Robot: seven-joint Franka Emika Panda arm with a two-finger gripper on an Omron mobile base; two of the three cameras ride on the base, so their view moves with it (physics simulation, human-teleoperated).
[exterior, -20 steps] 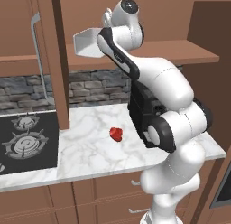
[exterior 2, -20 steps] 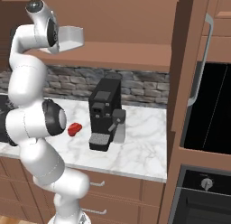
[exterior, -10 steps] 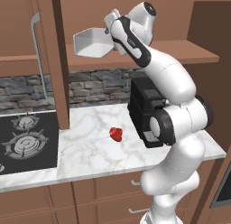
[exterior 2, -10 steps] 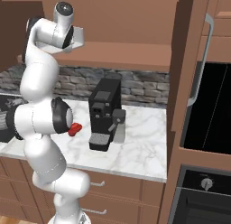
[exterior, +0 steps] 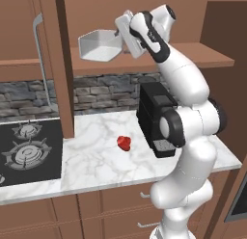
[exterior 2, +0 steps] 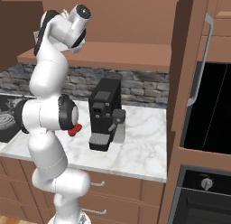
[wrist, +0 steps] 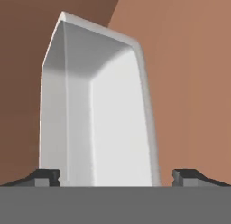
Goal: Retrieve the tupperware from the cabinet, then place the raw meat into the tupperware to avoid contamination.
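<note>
Gripper (wrist: 115, 175) wide astride bare tupperware (exterior: 99, 45)

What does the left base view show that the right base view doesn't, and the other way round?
Left base view alone: the white tupperware at the tool by the cabinet shelf, and the stove burners. Right base view alone: the black oven with its knob. Both share the coffee machine, the raw meat and the marble counter.
</note>
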